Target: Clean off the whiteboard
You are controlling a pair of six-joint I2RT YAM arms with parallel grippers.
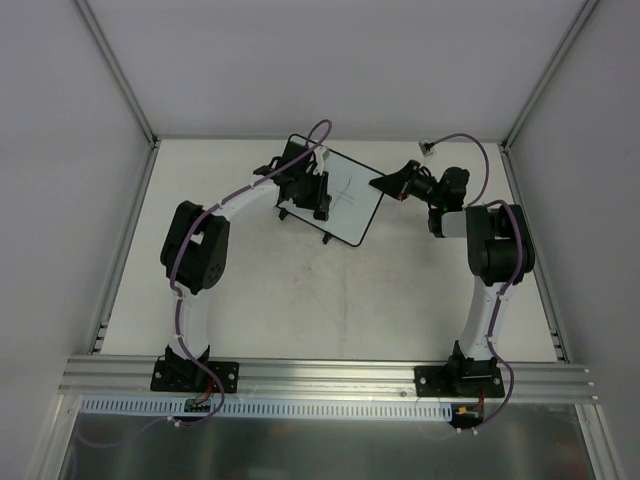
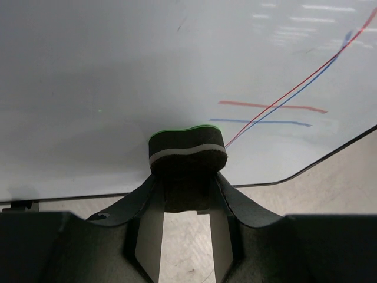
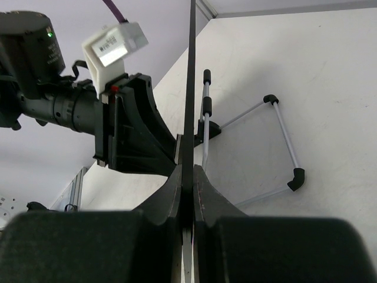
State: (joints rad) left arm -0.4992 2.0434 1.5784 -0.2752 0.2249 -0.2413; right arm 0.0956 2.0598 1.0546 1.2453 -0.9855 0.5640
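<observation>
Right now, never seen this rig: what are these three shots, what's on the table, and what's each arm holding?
Two robot arms are bolted at the table's near edge, each ending in a two-finger gripper. The top view looks down from above and behind them; the other two come from cameras on each wrist. The one loose thing on the table is a small whiteboard, standing tilted on its wire feet. The right gripper is shut on the board's edge, steadying it. The left gripper is shut on a small felt eraser, pressed to the board's face beside red and blue pen lines not yet wiped.
</observation>
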